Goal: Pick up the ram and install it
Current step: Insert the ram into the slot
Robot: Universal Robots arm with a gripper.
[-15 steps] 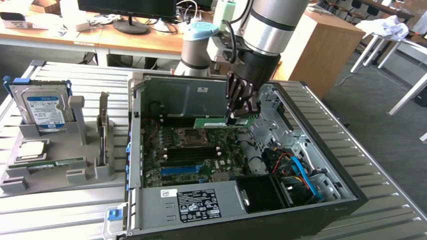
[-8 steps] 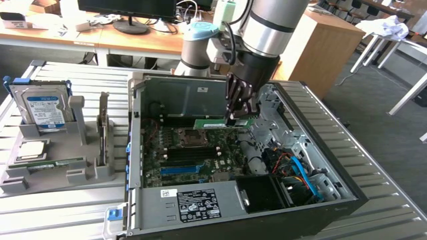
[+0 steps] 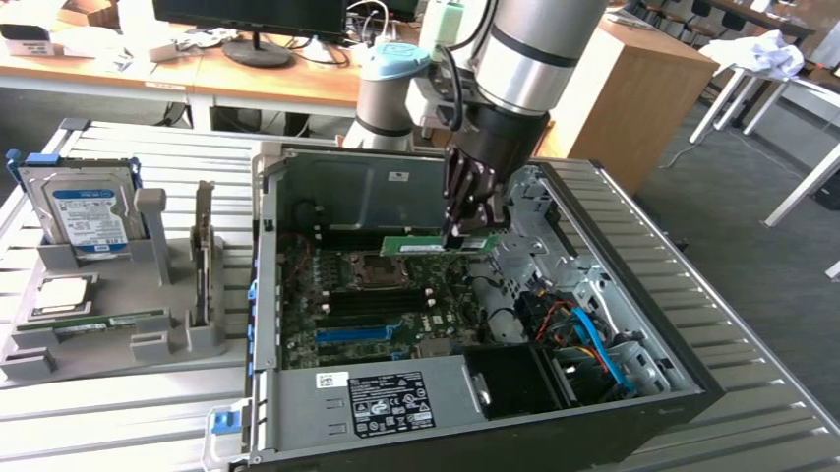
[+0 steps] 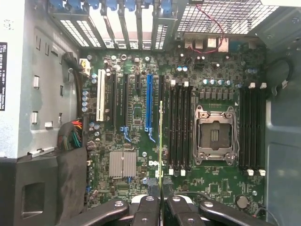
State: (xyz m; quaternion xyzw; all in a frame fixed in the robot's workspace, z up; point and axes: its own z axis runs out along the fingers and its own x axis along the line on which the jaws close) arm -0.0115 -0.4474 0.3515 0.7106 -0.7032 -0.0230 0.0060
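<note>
Claw [image 3: 467, 232] clamped shut on the ram stick [image 3: 434, 243], I see the arm [image 3: 525, 49] reaching down steeply from above, wrist pointing into the open computer case [image 3: 266, 295]. From the exterior view the stick lies level, gripped near its middle and held over the motherboard [image 3: 354, 295] beside the processor socket [image 3: 381, 273]. On the wrist camera the stick [image 4: 161, 141] shows edge-on between my fingertips [image 4: 149, 203], between the blue card slot [image 4: 149, 101] and the black memory slots [image 4: 181, 127].
</note>
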